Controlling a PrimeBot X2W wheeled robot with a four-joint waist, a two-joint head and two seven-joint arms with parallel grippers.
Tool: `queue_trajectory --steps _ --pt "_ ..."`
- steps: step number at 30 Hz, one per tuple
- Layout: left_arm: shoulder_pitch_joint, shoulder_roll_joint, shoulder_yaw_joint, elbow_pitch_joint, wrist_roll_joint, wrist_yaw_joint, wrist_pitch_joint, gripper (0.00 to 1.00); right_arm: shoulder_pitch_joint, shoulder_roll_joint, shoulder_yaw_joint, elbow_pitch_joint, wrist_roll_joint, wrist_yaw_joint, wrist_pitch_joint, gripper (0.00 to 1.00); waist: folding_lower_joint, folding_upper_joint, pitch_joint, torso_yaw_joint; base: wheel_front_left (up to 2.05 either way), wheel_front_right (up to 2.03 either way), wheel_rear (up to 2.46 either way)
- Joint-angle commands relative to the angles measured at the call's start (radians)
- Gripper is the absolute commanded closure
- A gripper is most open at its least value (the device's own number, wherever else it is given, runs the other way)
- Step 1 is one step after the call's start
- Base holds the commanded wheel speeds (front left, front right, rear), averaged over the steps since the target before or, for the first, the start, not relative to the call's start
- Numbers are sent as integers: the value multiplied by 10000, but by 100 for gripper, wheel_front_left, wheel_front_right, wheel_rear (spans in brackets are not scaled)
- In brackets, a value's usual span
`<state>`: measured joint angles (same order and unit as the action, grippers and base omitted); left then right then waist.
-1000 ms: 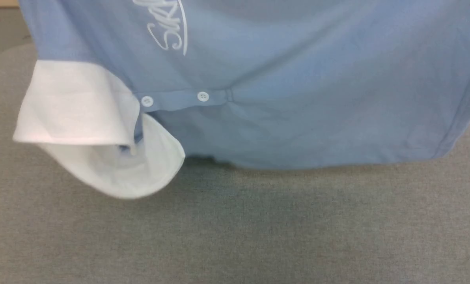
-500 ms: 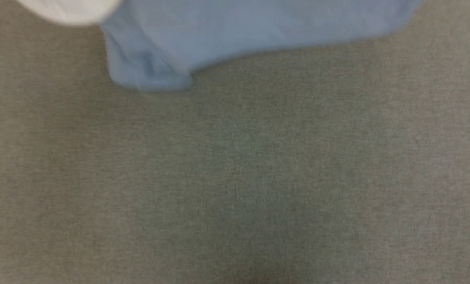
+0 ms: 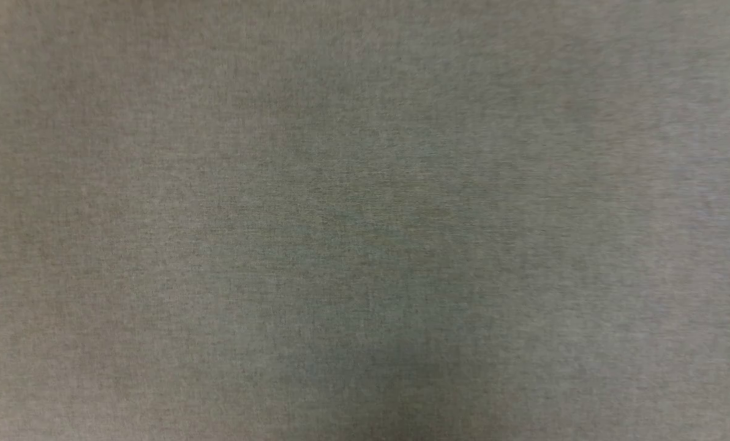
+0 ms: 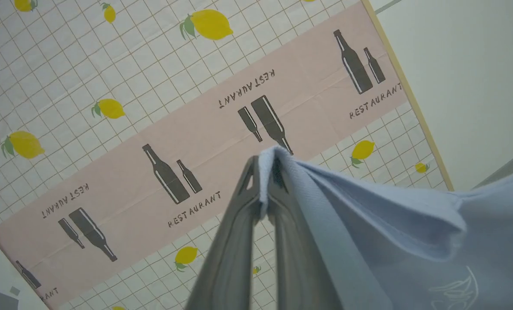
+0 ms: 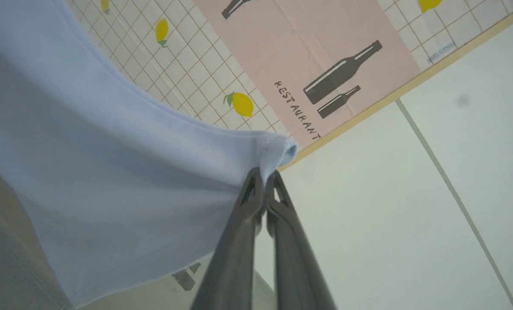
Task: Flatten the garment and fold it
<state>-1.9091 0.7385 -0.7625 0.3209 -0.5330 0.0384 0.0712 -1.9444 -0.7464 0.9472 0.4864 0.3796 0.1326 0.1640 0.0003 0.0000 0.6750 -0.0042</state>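
The garment [image 5: 110, 193] hangs from left claw [image 4: 265, 174] and right claw [image 5: 266, 177], wall [image 4: 153, 86] behind

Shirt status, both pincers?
Left pincer shut on shirt edge. Right pincer shut on another edge. Shirt hangs spread between them. Grey surface under head camera.

The grey cloth-covered surface [image 3: 365, 184] has a fine, even, heathered weave. A soft shadow darkens it from the middle toward 6 o'clock. It is paler and faintly bluish toward 3 o'clock, and warmer and browner toward 9 and 11 o'clock
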Motion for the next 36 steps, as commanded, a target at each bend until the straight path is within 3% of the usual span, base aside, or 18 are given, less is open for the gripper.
queue_trajectory --steps 1,6,10,13,17,21,25,31,36 --pt "287 -3 3 19 -123 -102 -207 100 95 -55 113 107 129 -19 -112 100 -3 0 538 278 0 0 0" --pt "1217 295 -183 -375 -420 -769 -1168 100 586 -367 410 29 475 -19 -783 100 -3 0 911 382 0 0 0" --pt "2256 797 -447 -999 -554 -1095 -1832 100 1461 -902 552 -769 813 -19 -1251 100 -3 0 879 358 0 0 0" --pt "3265 1176 -673 -1638 -626 -1104 -2311 100 2467 -1526 393 -1637 1045 -19 -1397 100 -3 0 637 413 0 0 0" --pt "4702 1611 -882 -2731 -918 -771 -2686 100 4169 -2542 -295 -2887 1382 -19 -1385 100 -3 0 203 487 0 0 0" --pt "6160 2069 -1248 -4025 -1046 -183 -2747 100 6255 -3247 -1547 -4027 1716 -19 -1263 100 -3 0 -320 539 0 0 0" --pt "7841 2489 -1742 -5382 -1347 874 -2378 100 8778 -3294 -3229 -4899 1714 -19 -1044 100 -3 0 -875 468 0 0 0" --pt "10163 2928 -2726 -6704 -1689 2433 -1681 100 12621 -2188 -5668 -5885 967 -19 -622 100 -3 0 -1606 367 0 0 0" --pt "11786 2716 -3217 -7295 -2518 3458 -1669 100 15293 -1071 -7307 -6898 110 -19 -216 100 -3 0 -2068 417 0 0 0"
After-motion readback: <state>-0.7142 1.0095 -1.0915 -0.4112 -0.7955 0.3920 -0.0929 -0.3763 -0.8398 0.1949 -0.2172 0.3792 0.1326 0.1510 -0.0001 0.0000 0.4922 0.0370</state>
